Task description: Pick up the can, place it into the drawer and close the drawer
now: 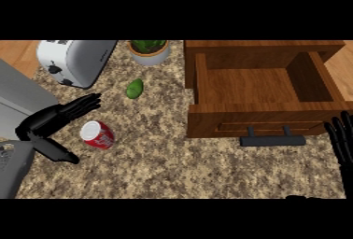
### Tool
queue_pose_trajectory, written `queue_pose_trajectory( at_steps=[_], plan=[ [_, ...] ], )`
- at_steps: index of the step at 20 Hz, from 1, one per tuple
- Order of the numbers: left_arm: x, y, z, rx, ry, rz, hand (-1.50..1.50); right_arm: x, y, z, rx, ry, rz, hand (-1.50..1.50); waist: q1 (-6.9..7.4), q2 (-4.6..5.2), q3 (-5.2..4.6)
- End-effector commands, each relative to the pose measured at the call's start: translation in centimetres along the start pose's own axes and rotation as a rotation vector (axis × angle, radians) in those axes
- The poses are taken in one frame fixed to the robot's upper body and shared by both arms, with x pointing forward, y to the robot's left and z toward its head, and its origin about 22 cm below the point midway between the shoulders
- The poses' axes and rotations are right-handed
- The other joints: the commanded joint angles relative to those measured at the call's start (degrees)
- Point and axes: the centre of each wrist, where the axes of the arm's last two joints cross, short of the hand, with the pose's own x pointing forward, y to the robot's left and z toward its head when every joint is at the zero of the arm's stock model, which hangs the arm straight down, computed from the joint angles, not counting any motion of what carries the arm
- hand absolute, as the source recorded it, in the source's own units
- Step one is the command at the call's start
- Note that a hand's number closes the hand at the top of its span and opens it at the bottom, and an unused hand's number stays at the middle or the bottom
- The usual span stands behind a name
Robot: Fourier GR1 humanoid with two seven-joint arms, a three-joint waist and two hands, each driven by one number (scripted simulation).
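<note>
Nearest the lower left, the left hand is spread wide, fingers straight and thumb apart, framing the can without touching it. Judgement: the grasp is not yet made; the hand should settle lower so fingers and thumb wrap the can's sides squarely. At the right edge, the right hand rests open, fingers straight, near the drawer handle. The can stands upright on the worktop, well apart from the drawer, which stands open with bare floor showing. Farther off, an avocado, toaster and potted plant crowd the left; the lift must clear the drawer's front wall.
</note>
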Motion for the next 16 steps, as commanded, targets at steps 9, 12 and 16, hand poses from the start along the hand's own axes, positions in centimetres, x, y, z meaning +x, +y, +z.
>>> queue_pose_trajectory(
  at_steps=[9,12,16],
  plan=[
    [-3.1,1.0,2.1,-0.089,-0.067,0.053,-1.50,0.8,1.1,-0.1,0.013,-0.014,-0.002,-1.50,-0.57,0.16,-0.08],
    [-4.9,-0.3,1.9,-0.070,-0.059,0.055,-1.50,1.7,0.9,0.5,0.007,-0.034,-0.006,-1.50,-1.36,0.28,-0.14],
    [-5.0,0.1,1.4,-0.081,-0.054,0.052,-1.50,1.3,2.1,-0.9,0.014,-0.017,-0.002,-1.50,-0.79,0.47,-0.14]
  ],
)
